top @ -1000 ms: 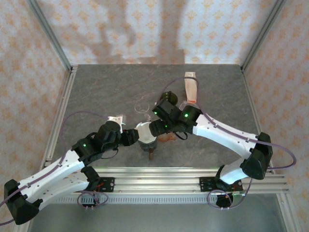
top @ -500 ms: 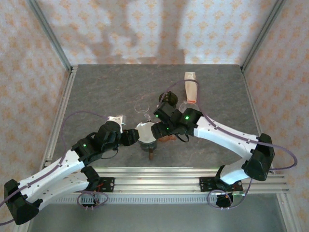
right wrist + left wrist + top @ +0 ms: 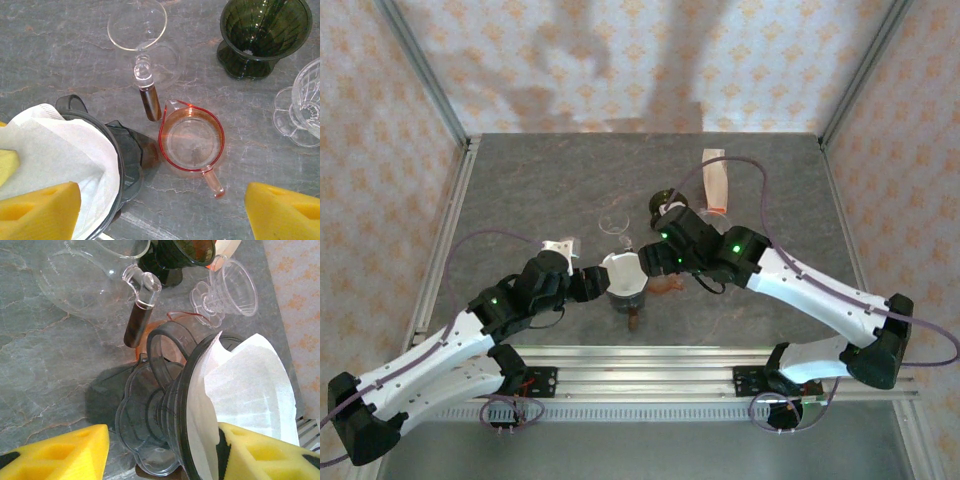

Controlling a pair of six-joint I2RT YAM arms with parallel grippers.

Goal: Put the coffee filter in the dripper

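Currently: paper coffee filter [image 3: 250, 390] seated in smoky dripper [image 3: 150, 450], its edge proud of the rim. Left gripper [image 3: 162, 440] unclenched, straddling the dripper; right gripper [image 3: 162, 200] spread, empty. Advice: withdraw gently, without snagging the paper.

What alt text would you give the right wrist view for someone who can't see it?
A white coffee filter sits in a dark dripper at lower left, beside one of two wide-apart yellow fingers. Beyond, on the grey table: a red-rimmed cup, a glass carafe, a green dripper, a clear dripper.

Coffee filter [image 3: 65, 145] partly beyond lower-left edge
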